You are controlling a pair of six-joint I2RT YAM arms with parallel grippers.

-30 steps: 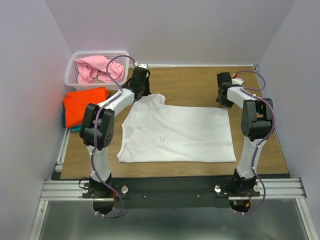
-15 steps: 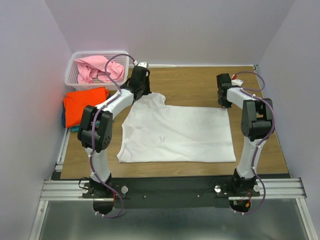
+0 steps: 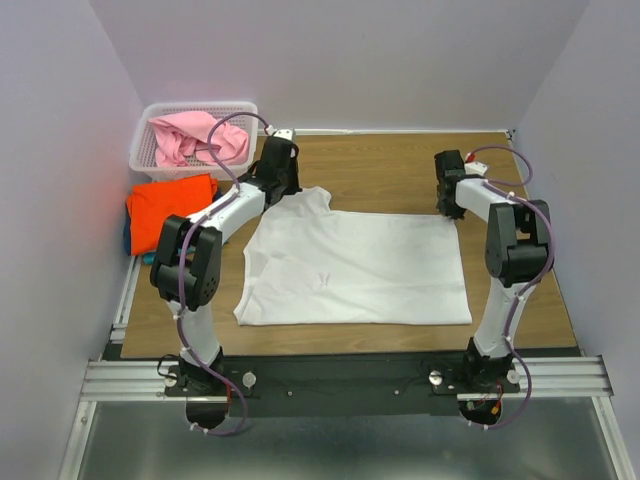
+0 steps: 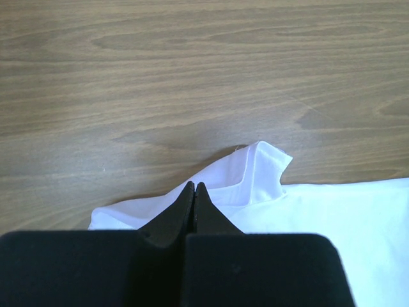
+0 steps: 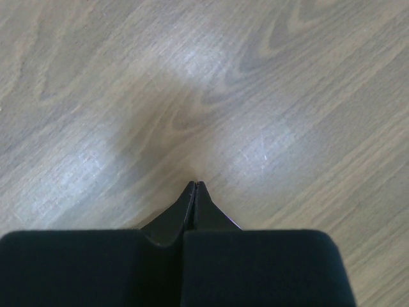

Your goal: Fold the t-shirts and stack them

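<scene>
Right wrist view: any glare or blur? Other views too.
Right wrist: soft glare patches on the table, right gripper sharp. Left wrist: even light, faint shadow beyond the white t-shirt. Top external: orange t-shirt tints the wall red.
</scene>
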